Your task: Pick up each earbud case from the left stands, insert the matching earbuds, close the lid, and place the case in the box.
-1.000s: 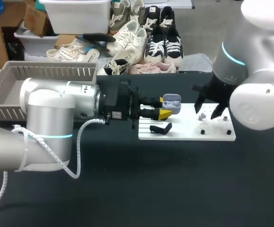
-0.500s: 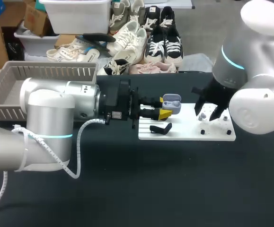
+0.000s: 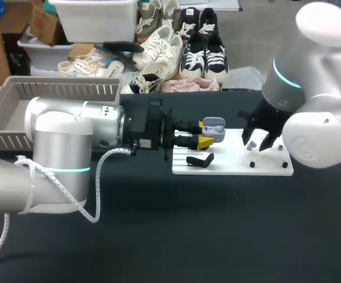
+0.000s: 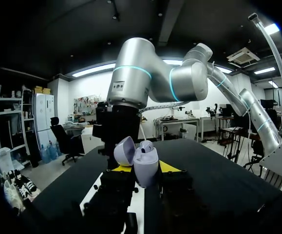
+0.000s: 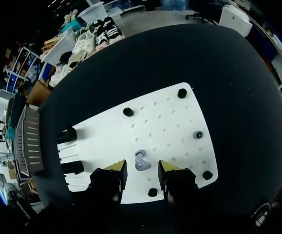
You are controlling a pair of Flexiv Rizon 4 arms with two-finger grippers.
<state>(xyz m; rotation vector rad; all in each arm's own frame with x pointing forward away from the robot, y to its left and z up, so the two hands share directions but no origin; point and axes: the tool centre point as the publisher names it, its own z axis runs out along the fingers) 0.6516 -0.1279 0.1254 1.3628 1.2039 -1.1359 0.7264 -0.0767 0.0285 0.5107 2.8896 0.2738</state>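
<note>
Right end effector [image 5: 141, 169]: you're part open, yellow tips either side of the earbud [image 5: 140, 160], gripping nothing yet.
Earbud: lying on the white board [image 5: 179, 146], between your fingers and a touch ahead of the tips; straight down looks like the line.
Earbud axis: its long side seems to run along your reach, across the closing line, so the fingers should meet its narrow flanks.
Left end effector [image 4: 144, 168]: clamped on the lavender case [image 4: 144, 165], held above the counter [image 3: 158, 236] at the board's left end.
Case: lid [image 4: 124, 150] tipped back, mouth facing up, well left of the earbud. The right arm is plainly nearer.
</note>
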